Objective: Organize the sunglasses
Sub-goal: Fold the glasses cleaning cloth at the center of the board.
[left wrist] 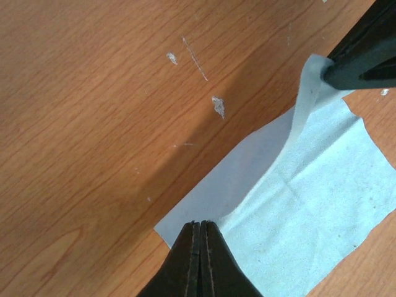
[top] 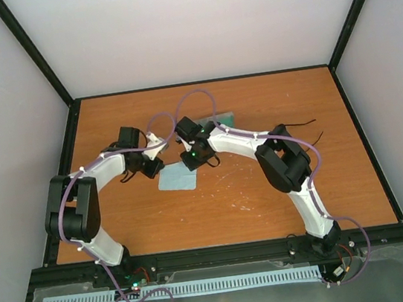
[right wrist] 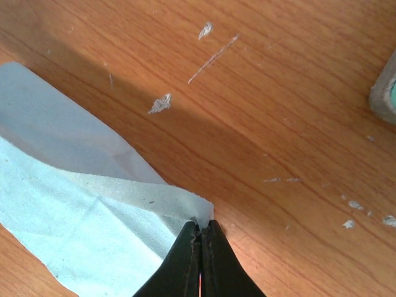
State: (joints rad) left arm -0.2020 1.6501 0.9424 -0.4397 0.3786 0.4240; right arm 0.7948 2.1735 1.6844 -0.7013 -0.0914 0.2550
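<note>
Only two thin black temple arms of the sunglasses show; they stick out from behind the right arm's elbow, and the rest is hidden. A pale blue cloth lies mid-table. My left gripper is shut on one corner of the cloth, held just off the wood. My right gripper is shut on the neighbouring corner of the cloth, which curls up at its tips. The right gripper's fingers show in the left wrist view, holding that raised corner.
The grey case with mint-green inside lies behind the right forearm, and its corner shows at the right wrist view's edge. White scuffs mark the wooden table. Black frame rails border the table.
</note>
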